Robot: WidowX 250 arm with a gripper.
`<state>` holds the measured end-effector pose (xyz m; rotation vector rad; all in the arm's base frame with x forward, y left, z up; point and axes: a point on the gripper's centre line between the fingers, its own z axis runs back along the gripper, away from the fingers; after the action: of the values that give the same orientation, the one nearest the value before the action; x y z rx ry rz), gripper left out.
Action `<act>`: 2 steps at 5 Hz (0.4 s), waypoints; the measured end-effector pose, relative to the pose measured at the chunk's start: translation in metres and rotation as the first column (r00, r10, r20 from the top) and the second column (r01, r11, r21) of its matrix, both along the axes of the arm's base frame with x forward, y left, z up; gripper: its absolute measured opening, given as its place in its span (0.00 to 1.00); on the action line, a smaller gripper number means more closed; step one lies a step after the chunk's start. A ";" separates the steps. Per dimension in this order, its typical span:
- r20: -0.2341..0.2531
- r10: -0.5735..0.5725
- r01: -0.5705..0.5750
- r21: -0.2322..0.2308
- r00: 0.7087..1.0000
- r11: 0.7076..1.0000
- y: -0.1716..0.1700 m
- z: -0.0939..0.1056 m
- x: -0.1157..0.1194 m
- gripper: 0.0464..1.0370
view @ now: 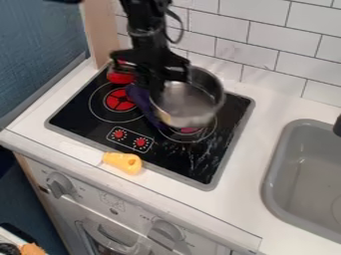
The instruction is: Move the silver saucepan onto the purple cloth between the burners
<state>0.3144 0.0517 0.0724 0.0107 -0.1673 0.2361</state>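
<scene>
The black gripper [156, 92] hangs over the back middle of the stove, shut on the left rim of the silver saucepan [190, 102]. The saucepan looks raised and slightly tilted, above and behind the right front burner, whose red centre shows partly below it. The purple cloth [140, 97] lies between the burners, just left of the gripper, running down toward the front; the gripper and saucepan hide part of it.
A red object [120, 75] stands at the stove's back left, partly behind the arm. On the front counter edge lies a knife with a yellow handle [123, 162]. The grey sink [271, 177] is at the right, and a tiled wall [266, 37] rises behind the stove.
</scene>
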 end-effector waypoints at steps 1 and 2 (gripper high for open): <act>-0.017 0.080 -0.080 0.004 0.997 0.997 0.022 -0.009 0.011 0.03; -0.043 0.140 -0.141 -0.013 0.989 0.990 0.042 -0.017 0.024 0.03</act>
<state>0.3383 0.0938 0.0554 0.0112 -0.1229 0.3776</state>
